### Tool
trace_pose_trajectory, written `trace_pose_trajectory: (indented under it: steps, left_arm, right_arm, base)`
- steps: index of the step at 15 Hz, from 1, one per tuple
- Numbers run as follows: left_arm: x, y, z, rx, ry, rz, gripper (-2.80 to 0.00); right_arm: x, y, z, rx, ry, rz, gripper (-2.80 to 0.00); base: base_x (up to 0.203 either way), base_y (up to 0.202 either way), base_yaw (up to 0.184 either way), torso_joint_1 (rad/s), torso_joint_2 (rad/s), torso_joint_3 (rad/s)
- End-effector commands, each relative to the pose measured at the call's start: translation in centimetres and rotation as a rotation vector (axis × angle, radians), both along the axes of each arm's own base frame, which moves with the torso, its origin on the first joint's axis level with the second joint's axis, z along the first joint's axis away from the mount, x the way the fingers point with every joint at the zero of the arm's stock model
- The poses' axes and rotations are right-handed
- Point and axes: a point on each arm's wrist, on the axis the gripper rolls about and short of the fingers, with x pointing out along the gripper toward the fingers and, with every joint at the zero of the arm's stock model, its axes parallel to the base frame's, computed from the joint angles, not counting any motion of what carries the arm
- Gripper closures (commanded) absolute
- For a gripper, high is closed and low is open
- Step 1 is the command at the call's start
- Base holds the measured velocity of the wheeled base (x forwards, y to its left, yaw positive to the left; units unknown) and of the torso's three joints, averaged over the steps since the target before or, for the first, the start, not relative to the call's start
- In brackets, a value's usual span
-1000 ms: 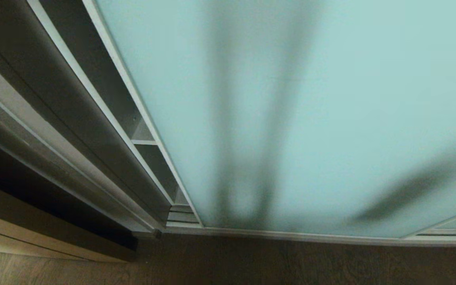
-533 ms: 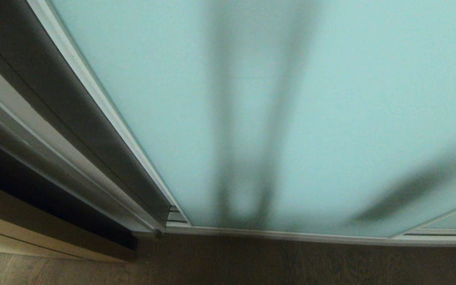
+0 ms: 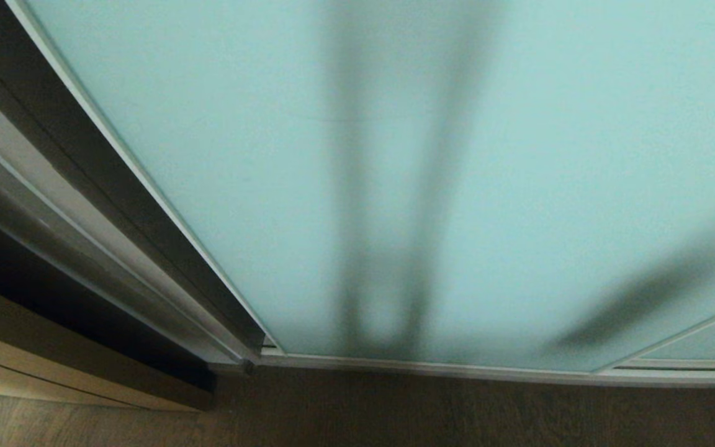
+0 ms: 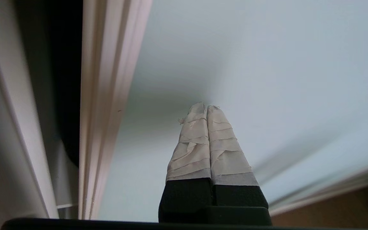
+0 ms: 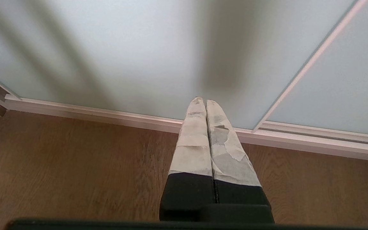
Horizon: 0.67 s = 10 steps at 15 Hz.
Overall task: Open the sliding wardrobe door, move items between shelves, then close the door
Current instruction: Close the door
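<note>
The sliding wardrobe door [image 3: 457, 155], frosted pale blue-green glass in a thin silver frame [image 3: 151, 186], fills most of the head view. Its left edge stands close to the grey wardrobe side [image 3: 84, 186], with only a narrow dark gap [image 4: 65, 80] beside it in the left wrist view. My left gripper [image 4: 207, 105] is shut and empty, its taped tips at the glass [image 4: 267, 64] a short way from the door's frame [image 4: 107, 95]. My right gripper [image 5: 202, 100] is shut and empty, low over the floor by the door's bottom rail [image 5: 107, 115]. The shelves and the items are hidden behind the door.
A brown wood floor [image 3: 395, 416] runs along the bottom track [image 3: 457, 369]. A light wood panel [image 3: 22, 372] stands at the lower left. A second frosted panel [image 3: 705, 341] overlaps the door at the right. Neither arm shows in the head view.
The door has slid left across the head view and covered the strip of shelves that showed beside it. The floor and wardrobe side have stayed in place.
</note>
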Motion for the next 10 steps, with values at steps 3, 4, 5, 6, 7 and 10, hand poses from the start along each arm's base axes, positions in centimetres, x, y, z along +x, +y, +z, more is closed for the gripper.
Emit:
trace_pose_trajectory:
  steps: [3, 4, 5, 6, 7, 10]
  left_arm:
    - [-1.6, 0.8, 0.4, -0.016, -0.041, 0.006, 0.00]
    - [-1.8, 0.9, 0.4, -0.016, -0.044, 0.007, 0.00]
    - [-1.9, 1.0, 0.5, -0.016, -0.048, 0.006, 0.00]
    - [-2.1, 1.1, 0.5, -0.015, -0.053, 0.005, 0.00]
    - [-2.2, 1.1, 0.6, -0.013, -0.059, -0.002, 0.00]
    - [-3.4, 1.6, 0.5, -0.012, -0.077, -0.014, 0.00]
  right_arm:
    - [0.0, 0.0, 0.0, 0.000, -0.002, 0.000, 0.00]
    - [0.0, 0.0, 0.0, 0.000, -0.001, 0.000, 0.00]
    - [0.0, 0.0, 0.0, 0.001, 0.000, 0.000, 0.00]
    - [0.0, 0.0, 0.0, 0.000, -0.001, 0.000, 0.00]
    - [0.0, 0.0, 0.0, 0.000, -0.001, 0.000, 0.00]
    - [0.0, 0.0, 0.0, 0.001, -0.001, 0.000, 0.00]
  base:
    - [0.000, 0.000, 0.000, 0.000, 0.00, 0.000]
    - [0.000, 0.000, 0.000, 0.000, 0.00, 0.000]
    - [0.000, 0.000, 0.000, 0.000, 0.00, 0.000]
    - [0.000, 0.000, 0.000, 0.000, 0.00, 0.000]
    - [0.000, 0.000, 0.000, 0.000, 0.00, 0.000]
    - [0.000, 0.000, 0.000, 0.000, 0.00, 0.000]
